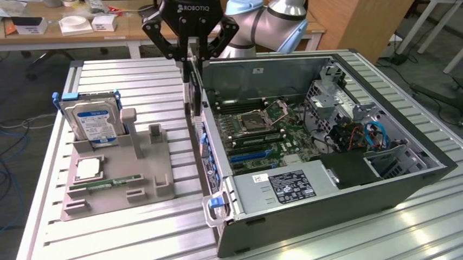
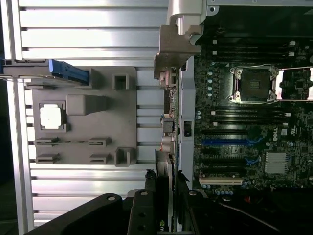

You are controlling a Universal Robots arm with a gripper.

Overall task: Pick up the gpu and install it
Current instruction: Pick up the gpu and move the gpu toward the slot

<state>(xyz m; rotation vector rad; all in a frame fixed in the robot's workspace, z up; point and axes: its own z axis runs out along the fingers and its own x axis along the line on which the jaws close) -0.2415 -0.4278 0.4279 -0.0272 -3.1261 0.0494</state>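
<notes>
One corner of the open computer case [image 1: 326,216] is close to the lower edge of the exterior view, and its near side can be made out. Just behind, the labelled power supply [image 1: 285,187] hides part of the motherboard [image 1: 261,135]. To the exterior view's left, on the slatted table [image 1: 145,233], lies a grey holder [image 1: 123,195] with a RAM stick [image 1: 116,181] on its long edge in it, a square processor chip [image 1: 88,169] beyond that, and a blue-labelled hard drive [image 1: 90,122] standing at its far end.

Farther back, the gpu [image 1: 194,92] hangs upright and edge-on, so its faces are hard to read; it is above the case wall that faces the holder, between holder and motherboard, and sits in no slot. The gripper [image 1: 192,56] clamps its upper end: the fingers [image 2: 146,205] press on both flat sides, the card running out from between them. In the wrist view the metal bracket [image 2: 176,44] is at the card's far end. Behind, the arm [image 1: 268,21] is cropped by the frame, with a wooden desk [image 1: 72,38] beyond.
</notes>
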